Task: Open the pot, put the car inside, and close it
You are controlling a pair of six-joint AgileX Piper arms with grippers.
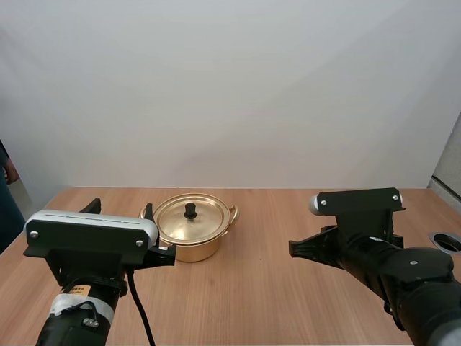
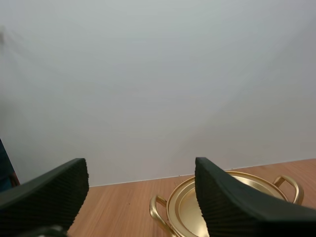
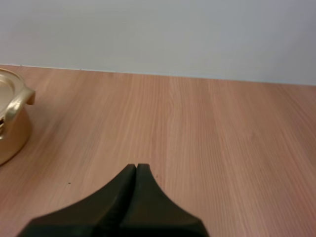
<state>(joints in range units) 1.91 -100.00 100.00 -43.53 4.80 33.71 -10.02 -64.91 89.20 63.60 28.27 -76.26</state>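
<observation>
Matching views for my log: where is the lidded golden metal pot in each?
High view: golden metal pot left of centre, beside the left gripper.
Left wrist view: pot beyond the open fingers.
Right wrist view: pot aside from the shut right gripper.
Shared landmark: its looped side handle.

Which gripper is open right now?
The left gripper: spread wide, facing the pot. The right gripper is shut to one wedge over the table.

Soft, even light reaches you in all three views.
You get no hard shadows. The pot (image 1: 190, 229) casts only a faint one on the table (image 1: 252, 295), its lid (image 1: 180, 220) shows a mild golden sheen without glare, and the ribbed fingers (image 2: 232, 207) of your left gripper (image 2: 141, 172) read dark.
</observation>
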